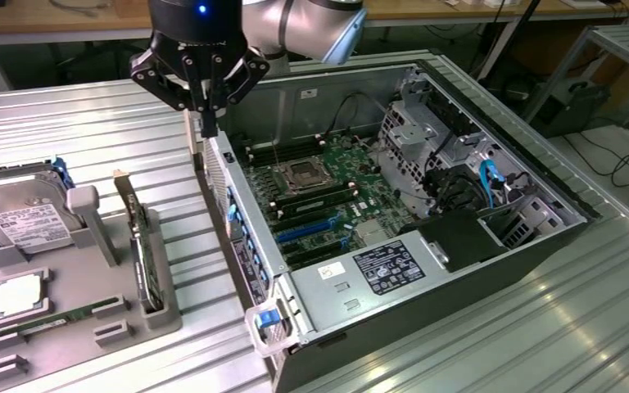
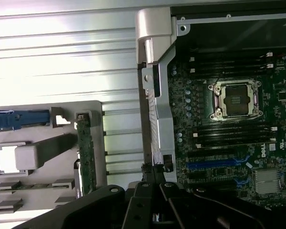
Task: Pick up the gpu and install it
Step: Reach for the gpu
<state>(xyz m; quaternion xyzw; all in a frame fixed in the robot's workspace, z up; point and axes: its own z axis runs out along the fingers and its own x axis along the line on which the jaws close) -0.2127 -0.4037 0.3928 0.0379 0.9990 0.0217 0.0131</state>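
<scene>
The arm comes down from the top of the exterior view with its wrist vertical, and the gripper [image 1: 207, 115] points straight down over the rear edge of the open computer case [image 1: 445, 323], just above the wall. Its two fingers [image 2: 145, 200] are pressed together at the tips and carry nothing. The gpu [image 1: 148, 254] stands on its long edge in a slot of the grey holder [image 1: 88, 233], at the exterior view's left, well apart from the gripper. A hard drive [image 1: 25, 219] stands in the same holder.
</scene>
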